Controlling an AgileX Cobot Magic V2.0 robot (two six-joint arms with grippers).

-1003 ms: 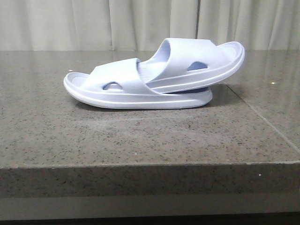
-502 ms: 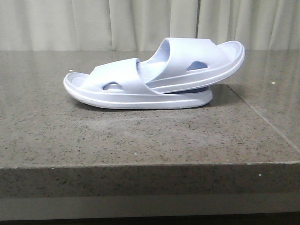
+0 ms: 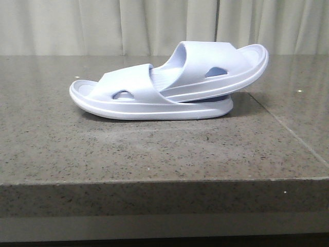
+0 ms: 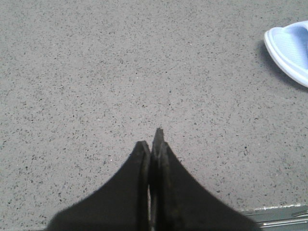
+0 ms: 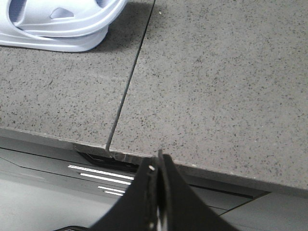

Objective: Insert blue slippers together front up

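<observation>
Two pale blue slippers sit mid-table in the front view. The lower slipper (image 3: pixel 128 100) lies flat, toe to the left. The upper slipper (image 3: pixel 216 67) is pushed under the lower one's strap and tilts up to the right. Neither arm shows in the front view. My left gripper (image 4: pixel 153 139) is shut and empty over bare stone, with a slipper end (image 4: pixel 291 48) well away from it. My right gripper (image 5: pixel 159 161) is shut and empty over the table's front edge; the nested slippers (image 5: pixel 57 24) lie apart from it.
The grey speckled stone table (image 3: pixel 154 149) has a front edge (image 3: pixel 164 180) and a seam (image 3: pixel 288 128) running back on the right. The seam also shows in the right wrist view (image 5: pixel 130 82). Pale curtains (image 3: pixel 103 25) hang behind.
</observation>
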